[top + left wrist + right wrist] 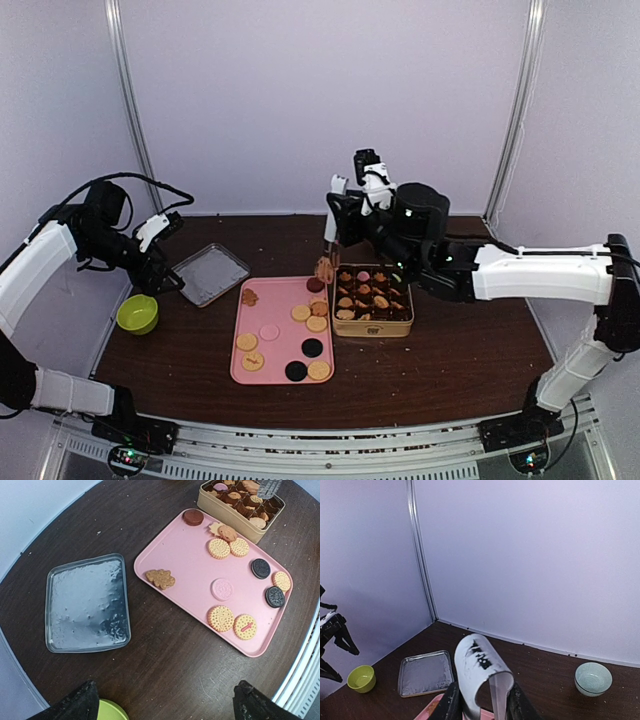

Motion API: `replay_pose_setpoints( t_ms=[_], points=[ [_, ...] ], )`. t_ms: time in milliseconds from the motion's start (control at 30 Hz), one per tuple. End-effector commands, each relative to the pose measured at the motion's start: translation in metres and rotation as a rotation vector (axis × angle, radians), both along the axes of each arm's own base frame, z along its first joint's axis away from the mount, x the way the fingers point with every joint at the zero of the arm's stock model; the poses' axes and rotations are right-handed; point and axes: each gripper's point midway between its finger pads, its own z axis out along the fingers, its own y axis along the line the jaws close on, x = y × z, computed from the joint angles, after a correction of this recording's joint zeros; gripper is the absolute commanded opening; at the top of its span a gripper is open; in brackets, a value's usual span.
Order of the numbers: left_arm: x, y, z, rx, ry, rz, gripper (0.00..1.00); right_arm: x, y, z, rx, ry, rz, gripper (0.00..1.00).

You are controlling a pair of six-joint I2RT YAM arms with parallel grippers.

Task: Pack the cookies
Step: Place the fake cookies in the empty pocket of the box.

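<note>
Nearest the lens, the left gripper [162, 706] is being held wide and empty. Cookies [220, 618] are being kept partly loose on the pink tray [185, 555], partly seated in the gold tin [225, 512] just beside it. A white tool [480, 665] is being clamped by the right gripper [485, 705] above tray and tin; a cookie seems to be hanging at its tip. Transfer is judged underway: an empty cell and a gentle release are being called for next. Black marks on the tool are proving illegible.
</note>
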Motion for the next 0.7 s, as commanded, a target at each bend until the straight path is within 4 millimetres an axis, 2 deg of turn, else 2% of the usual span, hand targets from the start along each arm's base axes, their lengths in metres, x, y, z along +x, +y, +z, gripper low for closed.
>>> replay_pose_setpoints(
  t_ms=[0, 33, 100, 267, 467, 667],
  points=[
    [-0.001, -0.002, 0.007, -0.018, -0.030, -0.018, 0.96, -0.018, -0.043, -0.016, -0.021, 0.025, -0.050, 0.10],
    [-0.001, -0.002, 0.008, -0.021, -0.029, -0.019, 0.96, -0.022, -0.052, -0.027, -0.045, 0.040, -0.060, 0.11],
    [-0.001, -0.004, 0.008, -0.028, -0.026, -0.022, 0.96, -0.029, -0.068, -0.036, -0.062, 0.053, -0.085, 0.11],
    [0.000, -0.006, 0.014, -0.043, -0.031, -0.026, 0.96, -0.036, -0.091, -0.046, -0.086, 0.067, -0.126, 0.11],
    [0.002, -0.007, 0.014, -0.047, -0.024, -0.027, 0.96, -0.034, -0.101, -0.052, -0.107, 0.074, -0.154, 0.11],
    [0.002, -0.006, 0.013, -0.044, -0.023, -0.027, 0.96, -0.036, -0.099, -0.059, -0.120, 0.093, -0.136, 0.18]
  ],
)
